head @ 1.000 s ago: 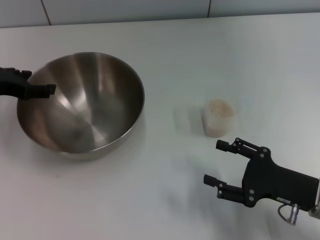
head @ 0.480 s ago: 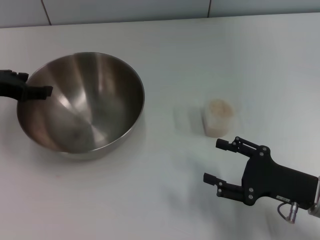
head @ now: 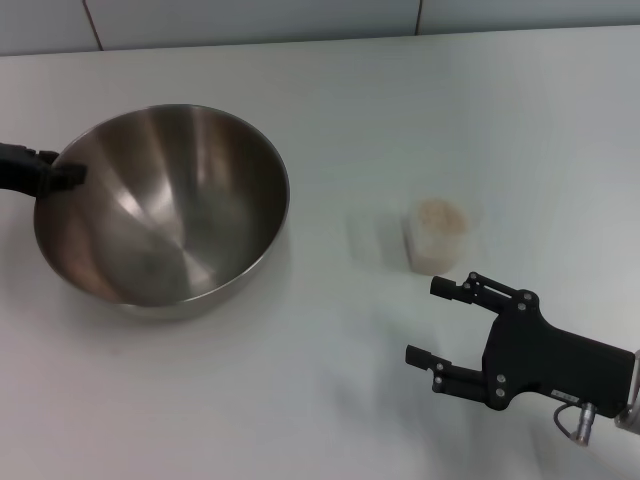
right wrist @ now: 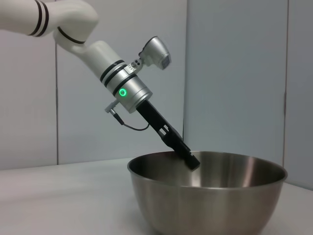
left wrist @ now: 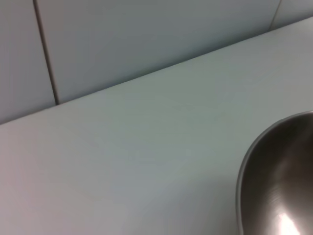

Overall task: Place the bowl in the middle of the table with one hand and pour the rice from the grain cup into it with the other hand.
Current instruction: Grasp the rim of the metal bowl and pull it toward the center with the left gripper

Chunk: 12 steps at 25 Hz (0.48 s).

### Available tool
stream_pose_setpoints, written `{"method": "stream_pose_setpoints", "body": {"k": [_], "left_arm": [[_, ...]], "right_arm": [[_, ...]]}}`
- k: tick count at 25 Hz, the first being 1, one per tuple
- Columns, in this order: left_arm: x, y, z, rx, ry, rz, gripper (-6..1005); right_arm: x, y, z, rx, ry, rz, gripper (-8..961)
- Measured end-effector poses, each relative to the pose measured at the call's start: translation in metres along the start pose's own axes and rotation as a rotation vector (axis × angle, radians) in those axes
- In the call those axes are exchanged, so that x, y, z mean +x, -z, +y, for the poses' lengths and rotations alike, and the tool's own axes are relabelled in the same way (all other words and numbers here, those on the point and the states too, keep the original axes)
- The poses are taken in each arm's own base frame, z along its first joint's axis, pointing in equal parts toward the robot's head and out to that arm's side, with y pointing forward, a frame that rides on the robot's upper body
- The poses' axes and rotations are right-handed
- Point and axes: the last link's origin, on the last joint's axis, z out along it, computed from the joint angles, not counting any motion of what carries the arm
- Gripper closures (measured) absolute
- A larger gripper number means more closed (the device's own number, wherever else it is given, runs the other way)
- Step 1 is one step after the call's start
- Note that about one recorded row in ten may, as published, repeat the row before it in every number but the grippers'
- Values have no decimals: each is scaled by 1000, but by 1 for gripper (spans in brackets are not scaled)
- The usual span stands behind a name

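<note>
The steel bowl (head: 165,205) stands on the left half of the white table (head: 330,400); the left wrist view catches part of its rim (left wrist: 243,166). At the bowl's left rim, my left gripper (head: 62,166) is open, its fingers just off the rim. In the right wrist view its finger (right wrist: 188,159) reaches down to the rim of the bowl (right wrist: 205,196). The grain cup (head: 437,236), filled with rice (head: 439,214), stands upright to the right of centre. My right gripper (head: 428,322) hovers open just in front of the cup, holding nothing.
A tiled wall (head: 250,20) runs behind the table's far edge. A faint translucent patch (head: 365,240) lies just left of the cup. White tabletop stretches between bowl and cup.
The left gripper has drawn back to the left, from inside the bowl's rim to its edge. The bowl has not moved. The right gripper has barely shifted.
</note>
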Motion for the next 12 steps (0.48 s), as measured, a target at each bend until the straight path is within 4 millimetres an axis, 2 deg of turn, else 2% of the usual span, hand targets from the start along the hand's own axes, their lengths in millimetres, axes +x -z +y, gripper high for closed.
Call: {"method": "stream_pose_setpoints", "body": {"k": [5,7,12], "left_arm": [[1,-3,1,1,-5,-28,517],[3,-3,2,-1,-7,-27,739],[3,-3,2,-3,-8,-25,841]], "right_arm": [[0,0,0,-1,1,0,157],[0,0,0,-1,2,0,157],[0,0,0,-1,4,0,157]]}}
